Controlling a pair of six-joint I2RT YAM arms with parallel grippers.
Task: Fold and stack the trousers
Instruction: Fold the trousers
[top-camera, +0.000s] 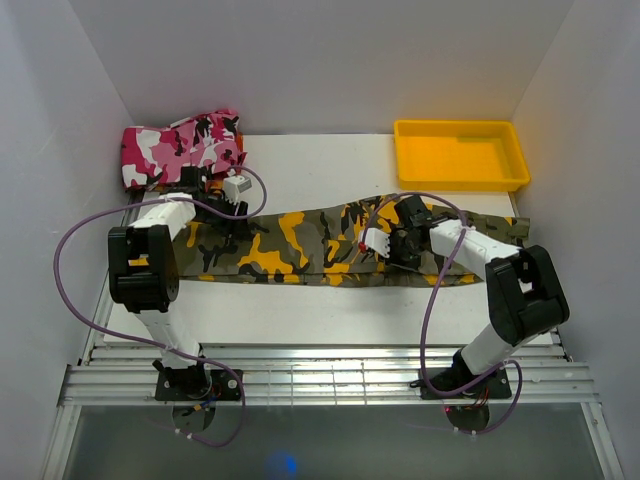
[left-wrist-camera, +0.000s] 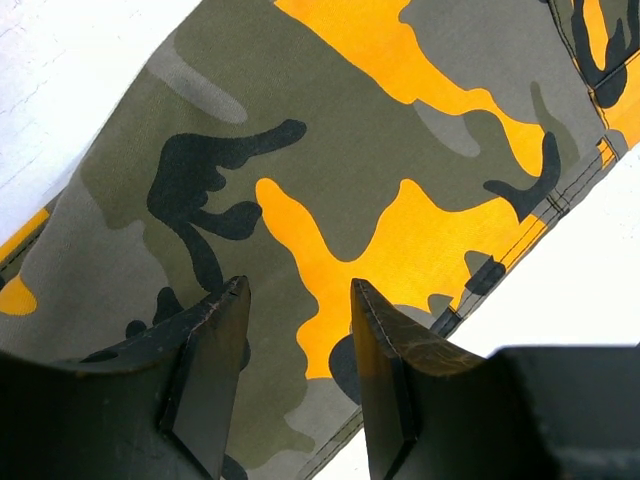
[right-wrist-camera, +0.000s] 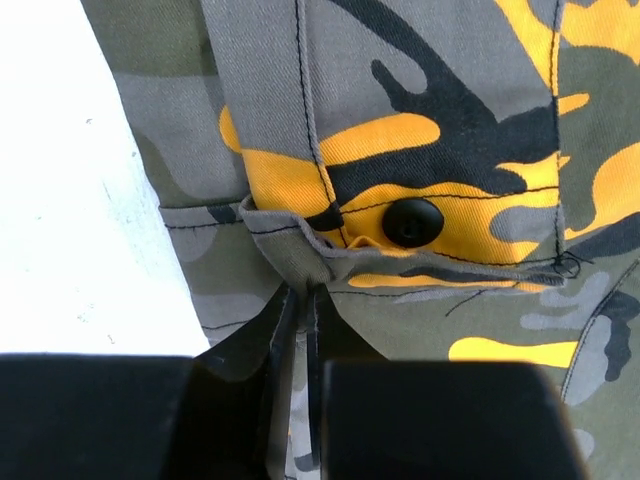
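The trousers, in olive, yellow-orange and black camouflage, lie stretched flat across the white table from left to right. My left gripper hangs open just above their left end; in the left wrist view its fingers stand apart over the cloth near the hem edge, nothing between them. My right gripper is down on the right part of the trousers. Its jaws are shut on a pinched fold of the pocket flap, just left of a black button.
A folded pink, white and black camouflage garment lies at the back left, close behind the left gripper. A yellow tray stands at the back right. White walls close in the table on three sides.
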